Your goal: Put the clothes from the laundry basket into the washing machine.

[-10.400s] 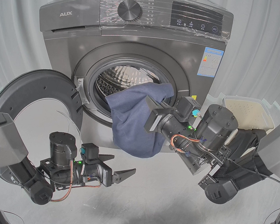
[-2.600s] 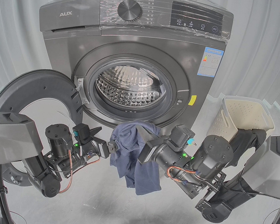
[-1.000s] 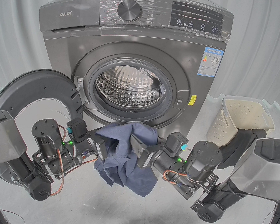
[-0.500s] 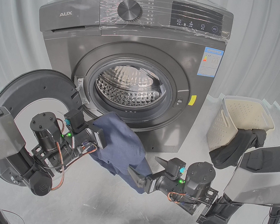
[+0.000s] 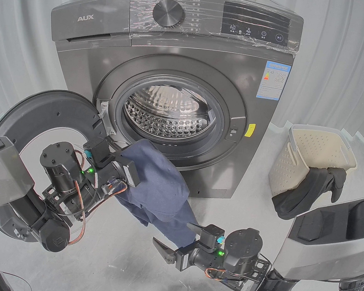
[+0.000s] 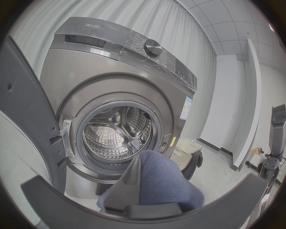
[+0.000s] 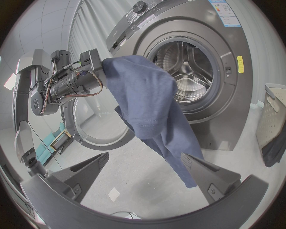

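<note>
Washing machine [image 5: 175, 68] faces the robot; its door [image 5: 47, 112] is swung fully open on the machine's left side; the drum [image 5: 168, 109] looks bare, no cloth visible inside. Laundry basket [image 5: 315, 150] sits on the floor just beside the machine's right side, with a dark garment [image 5: 307, 191] draped over its front rim and hanging outside. Blue garment [image 5: 158, 183] hangs in front of the machine, top bunch just below the lip of the drum opening, not inside; its tail drops toward the floor. Left gripper [image 6: 146, 193] is in front of the machine, low at the door side of the opening, clamped on the top bunch with cloth folded over its fingers. Right gripper [image 5: 174, 235] is lower, in front of the machine, jaws spread wide and holding nothing, close by the garment's hanging tail. Step in hand, as I read it: loading the blue garment, left gripper holding it while the right moves in to grasp the lower part. Next move likely calls for lifting the bunch over the lip and deep into the drum; the tail needs gathering or it drags outside.
</note>
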### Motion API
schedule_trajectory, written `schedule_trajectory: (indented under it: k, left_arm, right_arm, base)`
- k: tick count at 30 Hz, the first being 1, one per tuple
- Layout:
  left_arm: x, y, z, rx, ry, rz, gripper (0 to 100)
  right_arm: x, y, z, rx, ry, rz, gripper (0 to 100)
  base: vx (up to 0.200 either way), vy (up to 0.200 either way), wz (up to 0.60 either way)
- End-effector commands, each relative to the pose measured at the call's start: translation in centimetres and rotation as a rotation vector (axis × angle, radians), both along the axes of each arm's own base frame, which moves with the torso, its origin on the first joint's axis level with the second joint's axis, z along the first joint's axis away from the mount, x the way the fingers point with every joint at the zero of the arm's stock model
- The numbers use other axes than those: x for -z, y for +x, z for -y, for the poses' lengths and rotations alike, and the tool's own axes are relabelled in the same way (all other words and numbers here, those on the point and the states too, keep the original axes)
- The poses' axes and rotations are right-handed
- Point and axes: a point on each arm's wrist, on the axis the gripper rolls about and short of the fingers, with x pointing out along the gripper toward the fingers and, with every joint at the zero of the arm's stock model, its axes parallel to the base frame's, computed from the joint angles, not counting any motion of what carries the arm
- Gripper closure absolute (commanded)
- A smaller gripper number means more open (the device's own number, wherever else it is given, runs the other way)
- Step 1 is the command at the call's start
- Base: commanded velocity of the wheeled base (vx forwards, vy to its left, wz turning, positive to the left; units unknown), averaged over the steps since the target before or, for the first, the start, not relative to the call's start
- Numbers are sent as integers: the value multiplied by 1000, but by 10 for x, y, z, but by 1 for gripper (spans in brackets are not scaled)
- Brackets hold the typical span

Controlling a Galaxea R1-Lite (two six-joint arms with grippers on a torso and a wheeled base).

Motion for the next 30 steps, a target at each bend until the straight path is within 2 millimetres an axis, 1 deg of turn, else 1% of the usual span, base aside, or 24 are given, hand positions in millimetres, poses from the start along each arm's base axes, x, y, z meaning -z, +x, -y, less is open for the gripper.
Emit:
schedule_trajectory:
  k: [1, 3, 4, 6, 9, 11, 13, 14, 16, 18, 19, 23, 30]
  left_arm:
    - [0, 2, 1, -4, -7, 1, 100]
    - [-2, 2, 2, -6, -17, 4, 100]
    - [-2, 2, 2, -6, -17, 4, 100]
    - [-1, 2, 3, -3, -16, 3, 100]
    - [-1, 2, 4, 0, -18, 2, 100]
    - [-1, 2, 4, 0, -18, 2, 100]
    - [-1, 2, 4, 0, -18, 2, 100]
    - [-1, 2, 4, 2, -17, 2, 100]
    - [-1, 1, 4, 3, -17, 2, 100]
    - [-1, 1, 4, 3, -17, 1, 100]
    - [-1, 1, 4, 3, -17, 2, 100]
    - [-1, 1, 4, 2, -17, 1, 100]
    - [3, 4, 3, -2, -13, -9, 100]
  right_arm:
    - [11, 3, -22, -24, 21, 9, 0]
    - [15, 3, -30, -45, 25, 9, 0]
    - [16, 3, -31, -46, 24, 8, 0]
    - [26, 5, -41, -58, 35, -9, 0]
    - [20, 13, -55, -63, 101, -5, 0]
    - [22, 23, -66, -55, 127, -6, 0]
    - [23, 26, -69, -49, 133, -3, 0]
    - [18, 34, -80, -38, 182, 19, 0]
    - [15, 38, -87, -26, 208, 32, 0]
    - [15, 41, -90, -13, 219, 42, 0]
    - [13, 47, -95, 12, 245, 58, 0]
    - [7, 56, -103, 61, 316, 72, 0]
    - [-3, 60, -102, 87, 362, 74, 0]
  base:
    - [0, 0, 0]
    - [0, 0, 0]
    - [0, 0, 0]
    - [0, 0, 0]
    - [0, 0, 0]
    - [0, 0, 0]
    - [0, 0, 0]
    - [0, 0, 0]
    - [0, 0, 0]
    - [0, 0, 0]
    - [0, 0, 0]
    - [0, 0, 0]
    - [0, 0, 0]
